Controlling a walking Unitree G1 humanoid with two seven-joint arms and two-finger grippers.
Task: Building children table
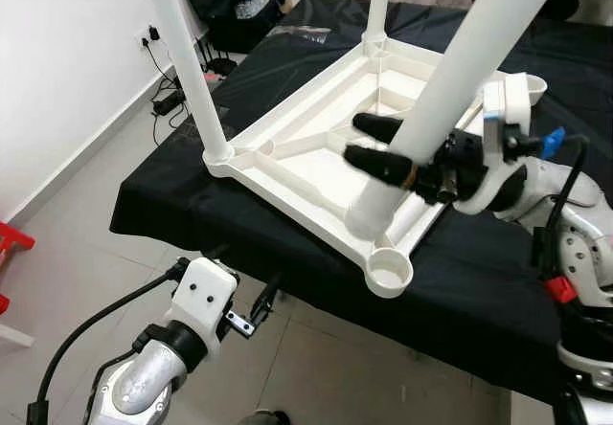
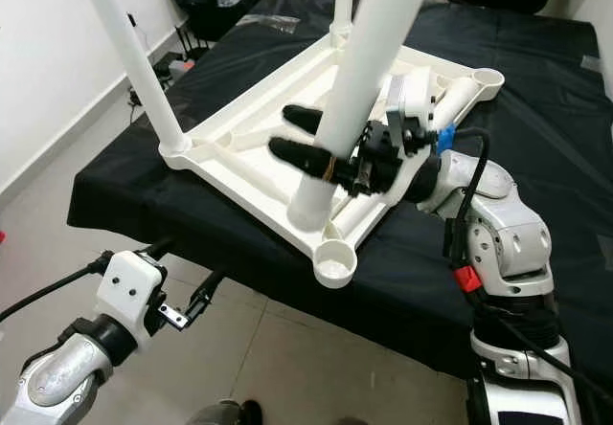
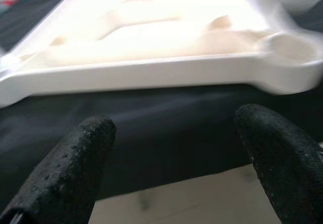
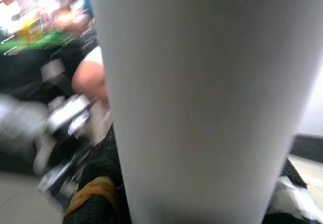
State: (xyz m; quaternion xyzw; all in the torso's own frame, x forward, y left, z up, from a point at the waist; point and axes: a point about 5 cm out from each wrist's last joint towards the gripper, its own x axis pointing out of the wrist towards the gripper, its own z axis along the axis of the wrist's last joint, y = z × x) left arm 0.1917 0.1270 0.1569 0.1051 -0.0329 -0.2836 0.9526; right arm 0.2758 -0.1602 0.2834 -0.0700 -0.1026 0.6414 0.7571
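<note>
Tabletop [image 1: 316, 162] lies upside down at the desk's [image 1: 479, 281] front edge. My right gripper [image 1: 383, 147] clamps a white leg [image 1: 450, 90] above the empty corner socket [image 1: 388, 270]. Left gripper [image 3: 171, 148] hangs open, holding nothing. Risk: a tilted leg may jam or miss.

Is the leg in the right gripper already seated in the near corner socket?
No. The right gripper holds the leg tilted, its lower end in the air near the open corner socket.

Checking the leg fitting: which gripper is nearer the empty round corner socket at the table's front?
Right. The right gripper holds the white tube leg just above the empty round corner socket; the left gripper sits lower, beyond the table's edge.
</note>
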